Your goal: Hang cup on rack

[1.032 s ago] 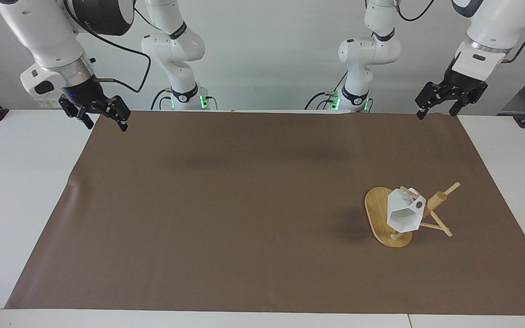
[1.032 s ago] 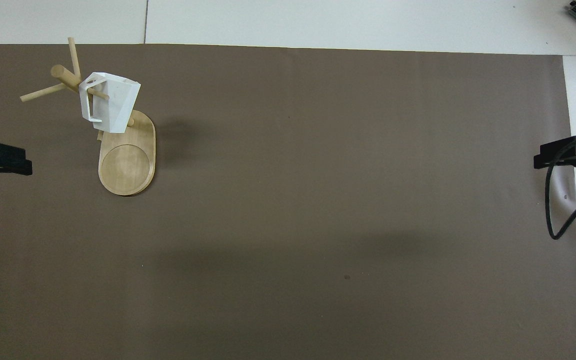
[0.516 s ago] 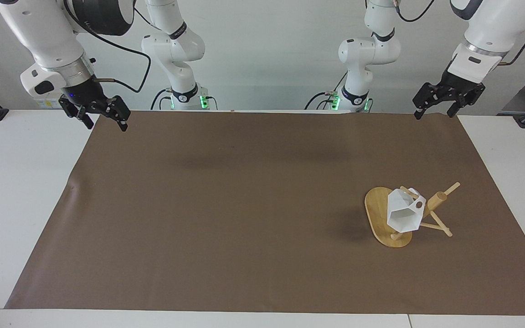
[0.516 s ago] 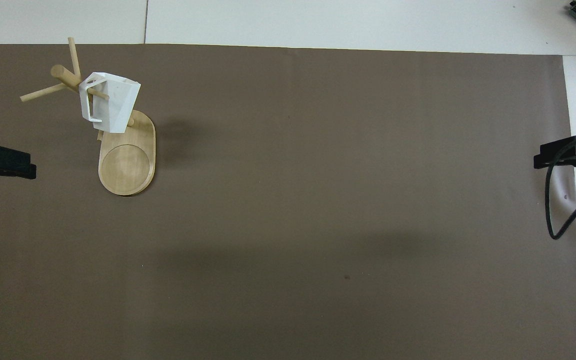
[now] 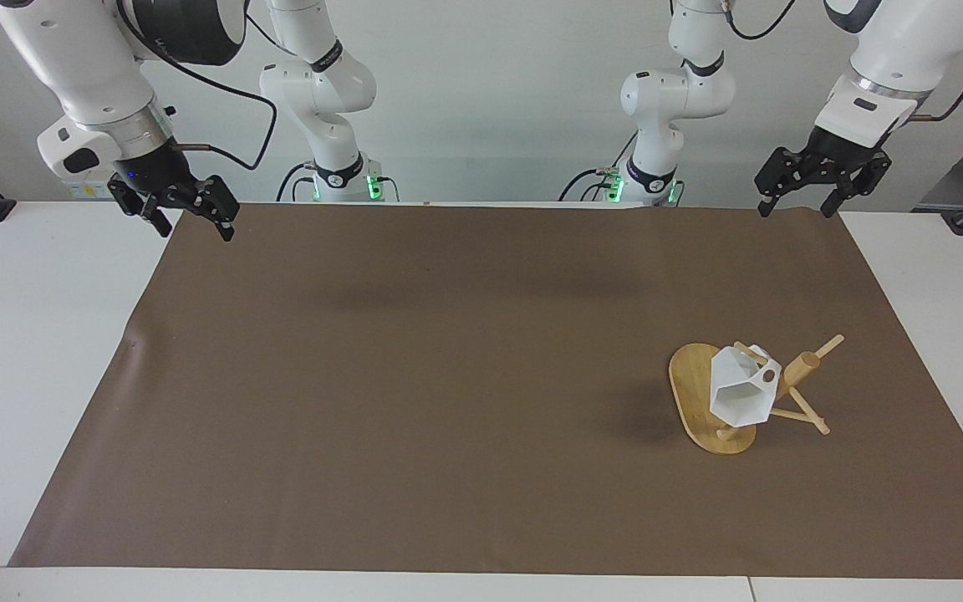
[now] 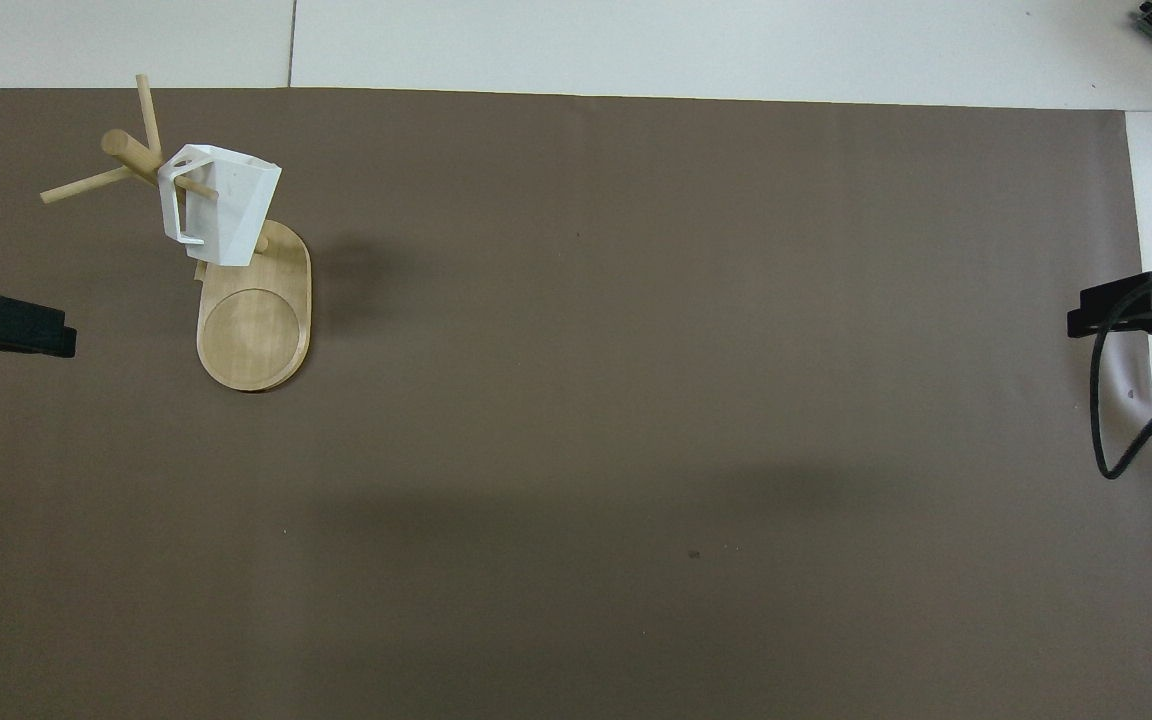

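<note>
Since the earlier frame neither gripper [image 5: 797, 205] has really moved: in the facing view the left gripper hangs over the mat's edge at the robots' end, fingers apart and empty. Over the mat's corner at the right arm's end, the right gripper [image 5: 196, 224] waits, also spread and holding nothing. At the left arm's end of the brown mat [image 5: 448, 401], the cup [image 5: 741, 393] hangs on a peg of the rack [image 5: 695, 393], mouth tilted away from the robots, so the task looks done.

From overhead, the peg passes through the cup's [image 6: 221, 205] handle above the rack's [image 6: 254, 325] oval base. I judge the cup light, stiff and rather smooth; the blocky handle or the rim would be the place to hold. Only the other pegs stand close around it. Just the left gripper's [image 6: 21, 328] and right gripper's [image 6: 1121, 308] tips show at the sides.
</note>
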You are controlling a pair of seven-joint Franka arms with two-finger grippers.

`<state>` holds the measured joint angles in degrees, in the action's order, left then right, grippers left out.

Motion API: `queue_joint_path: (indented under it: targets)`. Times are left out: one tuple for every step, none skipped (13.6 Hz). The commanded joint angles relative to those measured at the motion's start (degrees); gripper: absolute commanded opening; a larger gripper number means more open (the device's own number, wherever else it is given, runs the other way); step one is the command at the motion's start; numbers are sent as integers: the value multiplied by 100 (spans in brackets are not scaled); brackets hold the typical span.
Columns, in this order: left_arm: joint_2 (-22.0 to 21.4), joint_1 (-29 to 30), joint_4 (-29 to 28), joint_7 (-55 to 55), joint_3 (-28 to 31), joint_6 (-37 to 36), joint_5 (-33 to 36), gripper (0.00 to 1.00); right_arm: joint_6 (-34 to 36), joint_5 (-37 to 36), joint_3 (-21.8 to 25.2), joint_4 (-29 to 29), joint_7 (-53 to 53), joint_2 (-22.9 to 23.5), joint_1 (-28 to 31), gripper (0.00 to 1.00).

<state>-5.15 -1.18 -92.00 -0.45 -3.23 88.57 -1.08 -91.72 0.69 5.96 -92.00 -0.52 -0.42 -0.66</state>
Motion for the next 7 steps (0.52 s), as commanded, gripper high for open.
queue_joint_path:
  targets:
    - [31,-382,42,80,286,-15,-6,100,84,1,-7,-99,61,-125,13,100]
    - [23,-349,24,89,296,-24,3,100,84,1,-7,-99,61,-125,13,100]
    - [5,-296,15,98,279,-15,3,100,84,1,-7,-99,61,-125,13,100]
    - [-4,-252,15,98,270,-6,3,100,84,1,-7,-99,61,-125,13,100]
    - [-21,-243,-2,98,279,-15,3,100,84,1,-7,-99,61,-125,13,100]
    - [-48,-243,-72,98,279,2,11,100,84,1,-7,-99,61,-125,13,100]
    - [-57,-243,-99,98,270,11,11,100,84,1,-7,-99,61,-125,13,100]
